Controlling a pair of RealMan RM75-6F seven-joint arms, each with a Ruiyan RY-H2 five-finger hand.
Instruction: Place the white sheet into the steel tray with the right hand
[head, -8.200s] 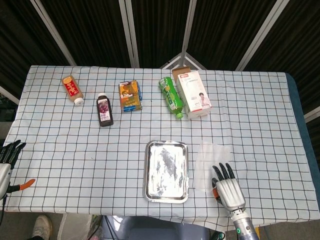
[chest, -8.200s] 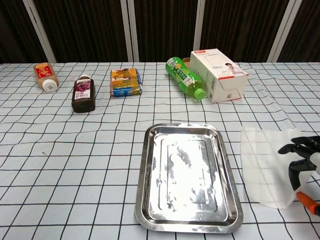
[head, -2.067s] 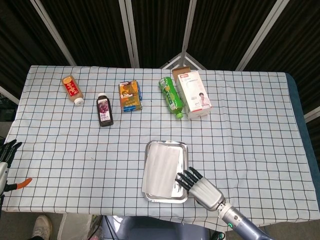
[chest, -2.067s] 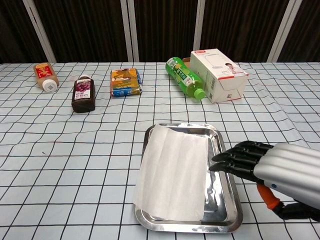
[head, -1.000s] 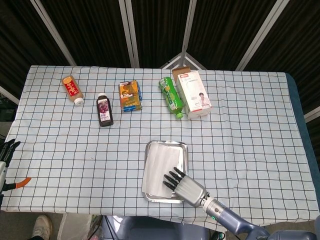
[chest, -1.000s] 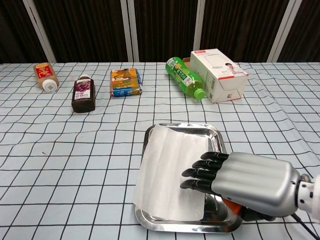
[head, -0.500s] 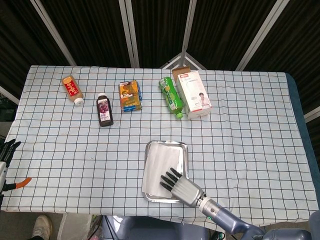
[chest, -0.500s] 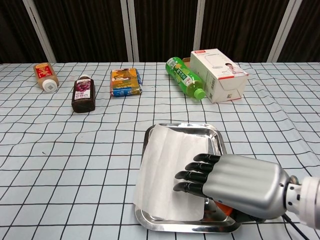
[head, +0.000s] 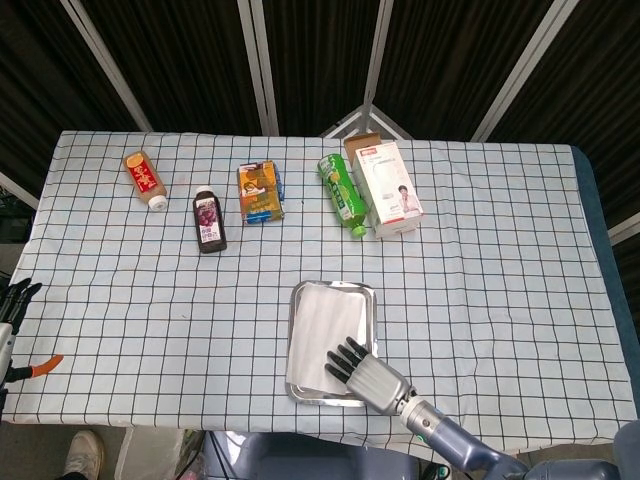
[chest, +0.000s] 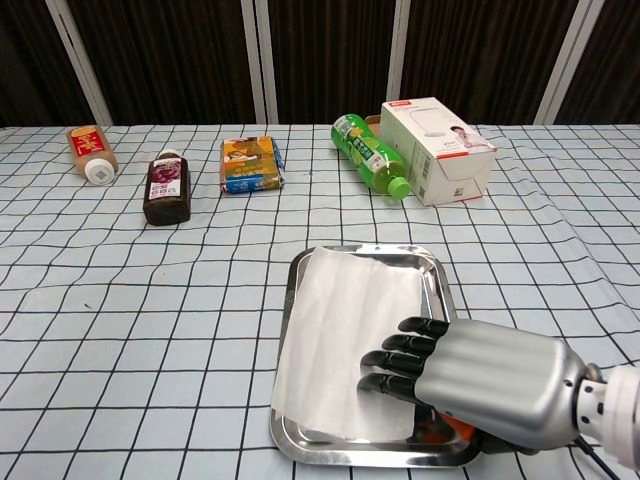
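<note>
Two hands are seen, and only the right hand (chest: 470, 380) is over the work. It is laid palm down over the near right part of the steel tray (chest: 294, 283), its dark fingertips (chest: 385, 360) stretched forward and slightly apart, resting on or just above the white sheet (chest: 340, 330); true contact cannot be told. Nothing is gripped by it. In the head view the same right hand (head: 366, 374) is shown reaching in from the near table edge, the fingers pointed up and to the left across the sheet (head: 322, 330).

The white sheet is found directly ahead of and beneath those fingertips, lying flat inside the steel tray (head: 372, 310) and covering most of its floor; bare steel is left along the side nearest the right hand and along the near rim.

Well beyond the right hand, across the checked tablecloth (chest: 150, 330), a row of goods is laid out: a white carton (chest: 440, 150) straight ahead, a green bottle (chest: 370, 155) on its side touching or just beside it, then further left a yellow-and-blue packet (chest: 250, 165), a dark bottle (chest: 166, 190) and an orange-labelled bottle (chest: 90, 153).

The left hand (head: 12, 310) is kept far off at the left table edge, fingers extended, nothing held.
</note>
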